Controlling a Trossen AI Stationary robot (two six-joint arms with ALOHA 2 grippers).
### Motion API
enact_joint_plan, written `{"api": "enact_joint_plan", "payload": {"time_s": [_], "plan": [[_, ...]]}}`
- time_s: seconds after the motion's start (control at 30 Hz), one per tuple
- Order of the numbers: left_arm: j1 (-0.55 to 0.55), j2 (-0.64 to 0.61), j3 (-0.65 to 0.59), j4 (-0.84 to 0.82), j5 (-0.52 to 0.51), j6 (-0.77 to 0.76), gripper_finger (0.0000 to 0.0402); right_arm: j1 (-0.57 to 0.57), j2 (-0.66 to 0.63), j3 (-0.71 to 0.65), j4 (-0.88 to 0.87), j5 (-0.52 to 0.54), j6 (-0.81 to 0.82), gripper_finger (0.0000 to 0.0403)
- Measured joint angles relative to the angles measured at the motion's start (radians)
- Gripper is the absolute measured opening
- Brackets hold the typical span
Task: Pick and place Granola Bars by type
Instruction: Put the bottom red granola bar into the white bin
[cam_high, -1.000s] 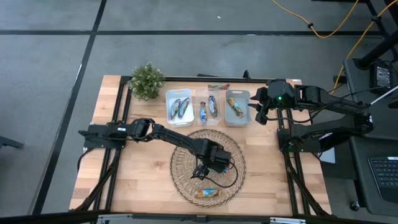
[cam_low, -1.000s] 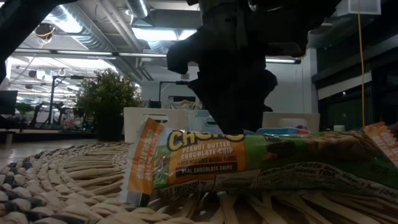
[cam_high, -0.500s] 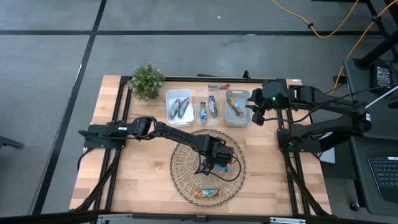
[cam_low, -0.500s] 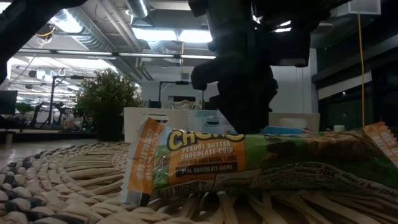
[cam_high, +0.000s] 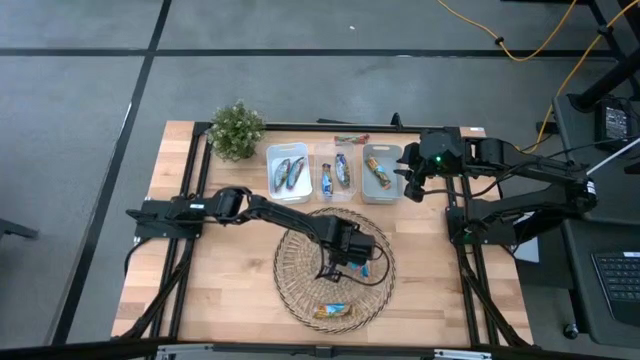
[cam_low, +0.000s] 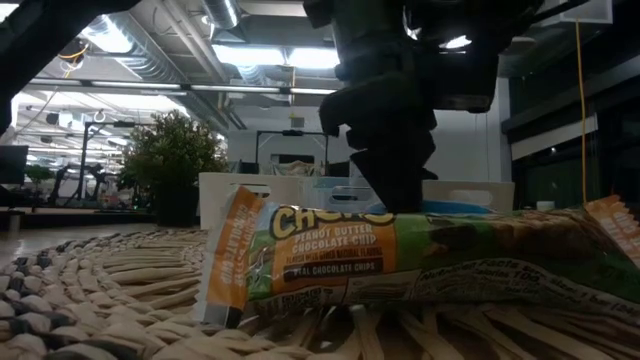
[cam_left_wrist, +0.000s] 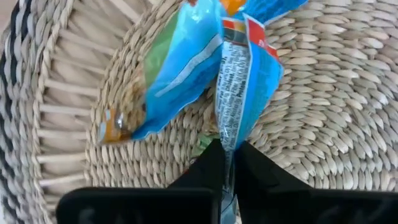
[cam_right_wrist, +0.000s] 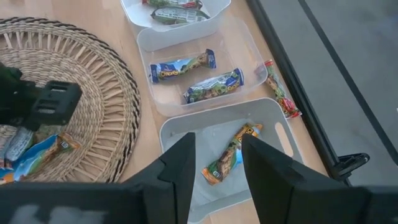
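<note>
On the round wicker tray, blue-wrapped granola bars lie near its middle, and my left gripper is shut on one of them from above. A green and orange bar lies flat at the tray's near edge and fills the low view. Three bins hold sorted bars: green, blue and orange-brown. My right gripper hovers open above the orange-brown bar's bin. My left gripper pinches a thin printed edge of the blue wrapper between its two fingers. The fingers come from above, pointing down at the tray. The rest of the bar lies on the wicker; one layer or several, I cannot tell.
A potted plant stands at the far left, next to the bins. One loose reddish bar lies on the table beyond the bins, also seen from the right wrist as a bar beside the bin walls. Bare wood lies left of the tray.
My left gripper has shifted a little toward the bins over the tray's middle and has shut on the blue wrapper's edge. The bar at the tray's near edge has stayed where it was.
</note>
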Motion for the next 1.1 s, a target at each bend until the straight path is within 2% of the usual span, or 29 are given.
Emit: {"api": "enact_joint_plan", "payload": {"time_s": [0.2,0.43,0.53,0.7,0.83,1.0,1.1], "plan": [[-0.001,-0.080,-0.002,-0.117,-0.021,-0.070,0.0012,0.000,-0.019,0.000,0.001,0.000,0.001,0.0133],[-0.003,-0.294,-0.002,-0.209,-0.140,-0.270,0.0009,0.000,-0.087,0.000,-0.003,0.000,0.005,0.0133],[-0.016,-0.410,-0.002,-0.210,-0.236,-0.401,0.0008,0.000,-0.117,0.000,-0.004,0.000,0.013,0.0133],[-0.056,-0.591,-0.002,-0.223,-0.505,-0.644,0.0007,0.000,-0.148,0.000,-0.002,0.000,0.030,0.0133],[-0.090,-0.697,-0.002,-0.221,-0.629,-0.700,0.0008,0.000,-0.156,0.000,-0.001,-0.009,0.032,0.0133],[-0.124,-0.777,-0.002,-0.185,-0.641,-0.683,0.0006,0.000,-0.155,0.000,-0.002,-0.035,0.002,0.0133],[-0.136,-0.789,-0.002,-0.156,-0.686,-0.675,0.0008,0.000,-0.155,0.000,-0.002,-0.035,-0.027,0.0133]]}}
